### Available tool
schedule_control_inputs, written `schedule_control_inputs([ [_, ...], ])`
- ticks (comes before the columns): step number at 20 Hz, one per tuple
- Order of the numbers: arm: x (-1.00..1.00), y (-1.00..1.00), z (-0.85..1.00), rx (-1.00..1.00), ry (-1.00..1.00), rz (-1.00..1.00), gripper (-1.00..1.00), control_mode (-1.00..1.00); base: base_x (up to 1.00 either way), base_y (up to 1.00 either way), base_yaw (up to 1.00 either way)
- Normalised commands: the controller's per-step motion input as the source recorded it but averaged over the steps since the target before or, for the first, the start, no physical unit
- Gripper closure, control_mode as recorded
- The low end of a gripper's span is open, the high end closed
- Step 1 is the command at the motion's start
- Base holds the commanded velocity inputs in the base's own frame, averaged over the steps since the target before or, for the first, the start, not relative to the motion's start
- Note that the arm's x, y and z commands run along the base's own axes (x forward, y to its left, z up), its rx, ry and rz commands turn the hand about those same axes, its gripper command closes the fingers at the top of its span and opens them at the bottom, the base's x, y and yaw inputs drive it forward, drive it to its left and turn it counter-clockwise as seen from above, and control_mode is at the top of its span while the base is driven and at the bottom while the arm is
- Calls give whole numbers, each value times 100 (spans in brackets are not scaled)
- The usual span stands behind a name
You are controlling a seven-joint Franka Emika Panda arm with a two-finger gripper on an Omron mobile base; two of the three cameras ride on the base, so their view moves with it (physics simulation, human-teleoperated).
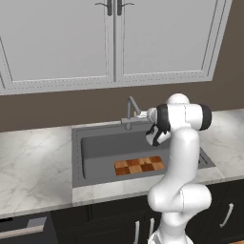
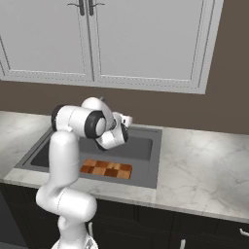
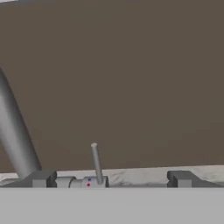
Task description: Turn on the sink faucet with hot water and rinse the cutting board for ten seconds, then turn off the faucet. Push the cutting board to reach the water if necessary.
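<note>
Grey metal is what you are working toward: the sink faucet (image 1: 131,110) stands at the back rim of the sink (image 1: 77,157), and your hand is raised just in front of it, level with its base. No water shows from the spout in either base view, so you are at the very first step, reaching for the lever to turn the water on.

In the hand view the small lever (image 3: 96,162) stands nearly upright on its short base, with red and blue dots just beneath it, and the spout's tube rises to its left. The two dark fingers (image 3: 42,178) sit wide apart at the bottom of that view, one near the spout's foot and the other well to the far side of the lever. They are fully spread and hold nothing; neither looks to be touching the lever or the spout, though the near edge of the view hides the exact gap.

The cutting board (image 1: 139,166) lies flat on the sink floor toward the front, its checkered squares plain in both base views. It appears to lie forward of the spot under the spout, so you may well have to push it back once water runs.

For the next move, ease the hand forward until one finger meets the lever, then nudge it sideways toward the hot side. Judge that direction by the red dot, and go gently: the lever is slim and easy to slip past.
</note>
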Motion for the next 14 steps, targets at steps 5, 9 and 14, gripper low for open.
schedule_control_inputs([
  [5,17,0,-9,0,0,0,-100,-100,0,0,0],
  [9,13,0,-10,0,0,0,-100,-100,0,0,0],
  [14,12,0,-11,0,0,0,-100,-100,0,0,0],
])
